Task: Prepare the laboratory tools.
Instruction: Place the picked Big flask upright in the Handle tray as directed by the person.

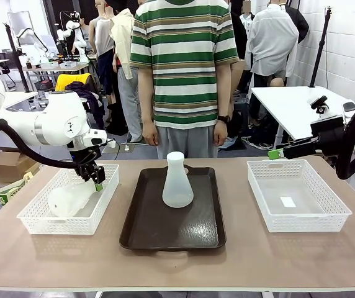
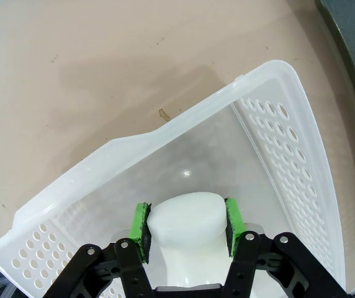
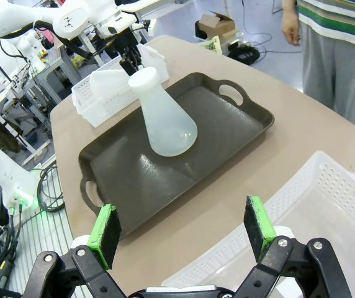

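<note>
Two flasks: one (image 1: 177, 181) upright in center tray (image 1: 140, 230); one (image 1: 72, 197) in left basket (image 1: 35, 220), neck clamped by left gripper (image 1: 97, 181). Right basket (image 1: 326, 214) held a small white patch; right gripper (image 3: 184, 231) spread wide, holding nothing.

No legible text, label, brand, number or sign is found in any view; the two flasks, one in the left basket (image 1: 69, 200) and one on the tray (image 1: 172, 217), carry no visible print or graduation marks; a small pale patch on the floor of the right basket (image 1: 298, 196) is too indistinct to tell whether it bears print.
</note>
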### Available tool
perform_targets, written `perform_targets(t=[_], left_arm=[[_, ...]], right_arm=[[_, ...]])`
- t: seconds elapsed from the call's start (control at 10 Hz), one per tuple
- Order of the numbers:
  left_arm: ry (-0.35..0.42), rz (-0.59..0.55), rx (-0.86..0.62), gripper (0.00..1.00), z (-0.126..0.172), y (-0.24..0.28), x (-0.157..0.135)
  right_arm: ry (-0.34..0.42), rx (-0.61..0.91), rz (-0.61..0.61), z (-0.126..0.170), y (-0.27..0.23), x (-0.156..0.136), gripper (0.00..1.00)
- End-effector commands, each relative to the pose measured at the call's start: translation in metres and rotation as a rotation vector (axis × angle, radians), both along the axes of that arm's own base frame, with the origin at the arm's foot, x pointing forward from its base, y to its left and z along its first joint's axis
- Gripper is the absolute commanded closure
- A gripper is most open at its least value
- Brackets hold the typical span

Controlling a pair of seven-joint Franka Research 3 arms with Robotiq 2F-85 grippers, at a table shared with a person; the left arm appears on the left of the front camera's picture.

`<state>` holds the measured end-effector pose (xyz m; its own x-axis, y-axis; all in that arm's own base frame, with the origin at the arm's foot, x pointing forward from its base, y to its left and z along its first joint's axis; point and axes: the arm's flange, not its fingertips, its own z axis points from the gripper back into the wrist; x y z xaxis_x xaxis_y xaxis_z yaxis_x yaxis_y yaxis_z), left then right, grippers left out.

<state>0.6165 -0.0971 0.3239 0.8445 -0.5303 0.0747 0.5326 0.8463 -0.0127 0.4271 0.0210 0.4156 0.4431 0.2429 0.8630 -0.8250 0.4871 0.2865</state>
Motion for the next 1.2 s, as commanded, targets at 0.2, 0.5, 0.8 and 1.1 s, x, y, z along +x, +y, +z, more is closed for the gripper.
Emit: perform_targets(t=[0.2,0.5,0.8,1.1], left_arm=[[-0.011,-0.002,0.0,1.0,0.0,0.001,0.001],[-0.011,-0.002,0.0,1.0,0.0,0.001,0.001],[0.005,-0.014,0.035,1.0,0.014,-0.001,-0.006],[-0.073,-0.037,0.035,1.0,0.058,-0.004,-0.038]], right_arm=[[-0.001,0.0,0.001,0.0,0.001,-0.001,0.0],[-0.001,0.0,0.001,0.0,0.001,-0.001,0.0],[-0.001,0.0,0.001,0.0,0.001,-0.001,0.0],[-0.001,0.0,0.001,0.0,0.001,-0.001,0.0]])
